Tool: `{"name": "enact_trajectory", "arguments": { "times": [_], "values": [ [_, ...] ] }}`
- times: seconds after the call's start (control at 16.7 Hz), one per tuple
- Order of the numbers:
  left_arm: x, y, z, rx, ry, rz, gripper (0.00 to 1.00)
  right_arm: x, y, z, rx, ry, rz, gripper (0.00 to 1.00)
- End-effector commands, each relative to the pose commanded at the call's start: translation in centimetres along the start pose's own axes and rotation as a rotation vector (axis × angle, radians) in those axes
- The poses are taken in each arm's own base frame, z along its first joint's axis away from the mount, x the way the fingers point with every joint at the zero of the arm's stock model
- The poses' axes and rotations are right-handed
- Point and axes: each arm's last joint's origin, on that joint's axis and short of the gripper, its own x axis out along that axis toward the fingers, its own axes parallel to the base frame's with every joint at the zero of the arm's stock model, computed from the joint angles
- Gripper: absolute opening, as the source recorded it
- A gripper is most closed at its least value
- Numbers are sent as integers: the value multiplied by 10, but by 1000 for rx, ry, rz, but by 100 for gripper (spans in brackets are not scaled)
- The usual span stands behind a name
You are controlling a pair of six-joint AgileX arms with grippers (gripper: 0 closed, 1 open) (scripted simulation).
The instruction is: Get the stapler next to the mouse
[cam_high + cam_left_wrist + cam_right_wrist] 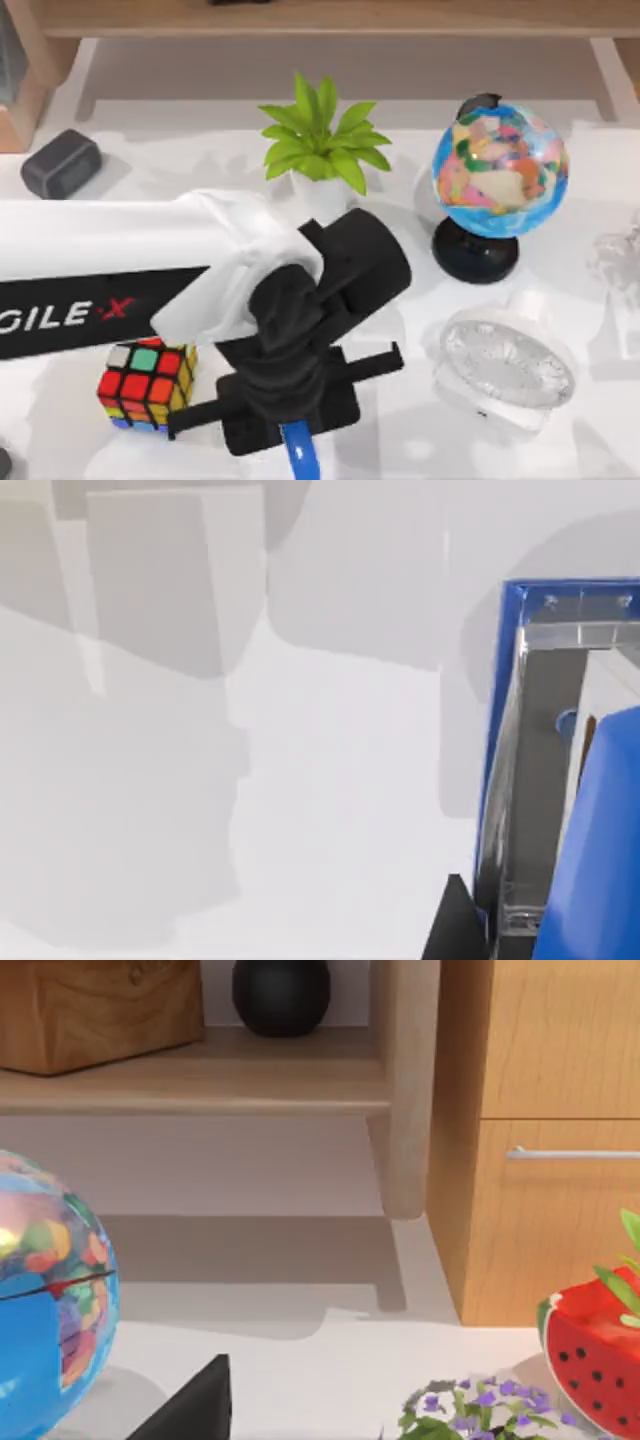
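The stapler (pixel 298 455) is a narrow bright blue bar at the table's front edge, poking out from under my left gripper (pixel 290 425). In the left wrist view the stapler (pixel 590 810) looms close, blue with a metal inner channel, pressed against a black fingertip (pixel 455 925). My left gripper looks shut on it. The mouse is out of view. My right arm is parked off to the right, its wrist camera facing the globe (pixel 45 1300).
A Rubik's cube (pixel 147 385) sits just left of the left gripper. Behind are a potted plant (pixel 320 145), a globe (pixel 498 175) and a dark grey box (pixel 60 163). A clear round fan (pixel 507 365) lies at the right. A wooden cabinet (pixel 540 1140) stands beyond the table.
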Motion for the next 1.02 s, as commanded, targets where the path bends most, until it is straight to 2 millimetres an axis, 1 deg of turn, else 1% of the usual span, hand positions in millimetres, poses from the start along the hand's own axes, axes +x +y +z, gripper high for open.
{"name": "enact_trajectory", "arguments": {
  "times": [0.18,0.3,0.42,0.54,0.66,0.78,0.9,1.02],
  "values": [
    [-30,4,39,49,-39,-88,0,0,0,0,0,0,0,100],
    [-50,15,70,87,-79,-130,0,0,0,0,0,0,0,100],
    [-66,34,103,127,-125,-147,0,0,0,0,0,0,0,100],
    [-74,60,135,164,-160,-131,0,0,0,0,0,0,0,100],
    [-72,92,165,197,-168,-88,0,0,0,0,0,0,0,100],
    [-63,127,188,226,-145,-36,0,0,0,0,0,0,0,100],
    [-49,161,204,249,-101,12,0,0,0,0,0,0,0,100],
    [-33,193,213,268,-43,47,0,0,0,0,0,0,0,100]
  ]
}}
